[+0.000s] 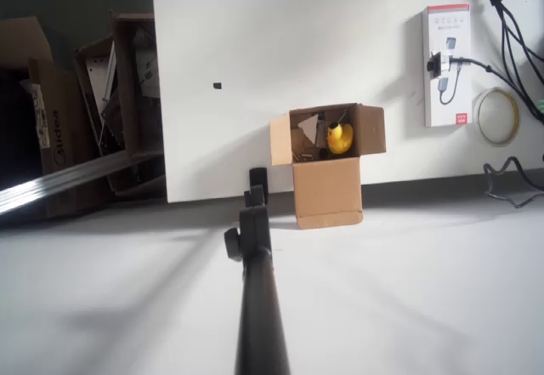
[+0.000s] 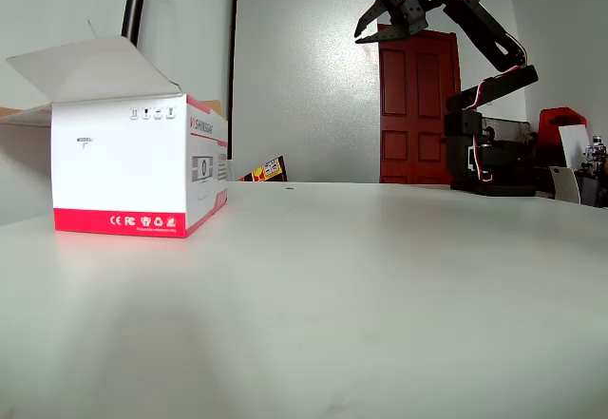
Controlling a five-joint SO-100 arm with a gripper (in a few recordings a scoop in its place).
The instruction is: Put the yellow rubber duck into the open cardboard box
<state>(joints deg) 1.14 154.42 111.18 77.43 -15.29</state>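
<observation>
duck (image 1: 340,138) in box (image 1: 327,167), end effector (image 2: 372,28) closed

black jointed arm (image 2: 484,48), thin red and white wires, pointed black fingers (image 2: 372,20)

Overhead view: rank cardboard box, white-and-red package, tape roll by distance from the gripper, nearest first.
From the gripper, at the top edge, left of centre, in the overhead view:
1. Cardboard box, well below and to the right of it, yellow duck inside.
2. White-and-red package, upper right.
3. Tape roll, far right, just beyond the package.
</observation>
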